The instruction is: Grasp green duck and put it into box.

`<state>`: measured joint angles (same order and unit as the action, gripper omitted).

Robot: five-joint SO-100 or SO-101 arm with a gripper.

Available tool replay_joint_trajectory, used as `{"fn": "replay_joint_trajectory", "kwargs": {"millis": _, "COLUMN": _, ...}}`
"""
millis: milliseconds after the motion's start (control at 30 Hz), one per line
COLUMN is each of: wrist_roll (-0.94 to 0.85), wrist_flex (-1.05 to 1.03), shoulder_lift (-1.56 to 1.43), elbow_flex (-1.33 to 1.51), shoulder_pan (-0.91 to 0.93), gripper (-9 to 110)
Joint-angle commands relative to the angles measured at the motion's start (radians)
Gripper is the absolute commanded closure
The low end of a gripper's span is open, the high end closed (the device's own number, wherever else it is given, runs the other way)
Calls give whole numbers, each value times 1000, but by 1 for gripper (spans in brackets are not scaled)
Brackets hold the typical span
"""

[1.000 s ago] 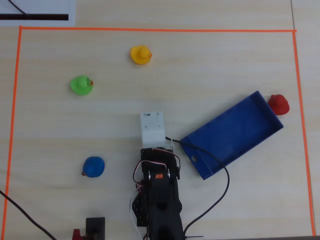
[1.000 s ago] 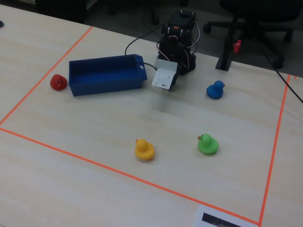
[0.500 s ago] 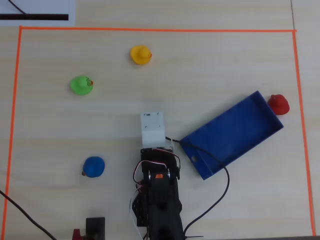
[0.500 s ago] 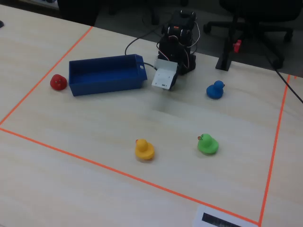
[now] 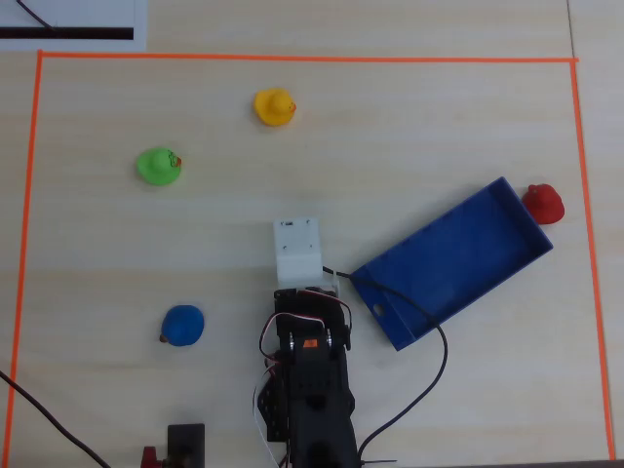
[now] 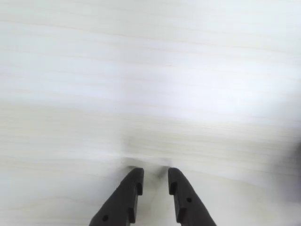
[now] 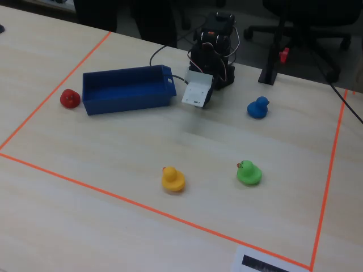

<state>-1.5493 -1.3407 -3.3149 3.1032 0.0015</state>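
Observation:
The green duck (image 5: pixel 158 166) stands on the pale wooden table, upper left in the overhead view, and front right in the fixed view (image 7: pixel 248 172). The dark blue box (image 5: pixel 458 258) lies at an angle to the right of the arm and is empty; the fixed view shows it on the left (image 7: pixel 125 96). My gripper (image 6: pixel 155 172) points down at bare table, its two black fingers a small gap apart with nothing between them. In the overhead view the white wrist block (image 5: pixel 297 252) hides it. The duck is outside the wrist view, and the box just shows at its right edge.
A yellow duck (image 5: pixel 274 106) stands to the right of the green one and farther from the arm. A blue duck (image 5: pixel 182 325) sits left of the arm base. A red duck (image 5: pixel 543 203) touches the box's far end. Orange tape (image 5: pixel 292 58) borders the work area. Black cables (image 5: pixel 429 390) trail by the base.

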Motion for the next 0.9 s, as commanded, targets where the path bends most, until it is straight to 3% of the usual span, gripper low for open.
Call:
{"fn": "replay_joint_trajectory", "kwargs": {"millis": 0, "wrist_roll": -6, "wrist_flex": -5, "shoulder_lift": 3, "elbow_flex": 8, "shoulder_pan": -8, "gripper": 97}}
{"fn": "replay_joint_trajectory", "kwargs": {"millis": 867, "wrist_roll": -6, "wrist_flex": -5, "shoulder_lift": 3, "elbow_flex": 8, "shoulder_pan": 14, "gripper": 101}}
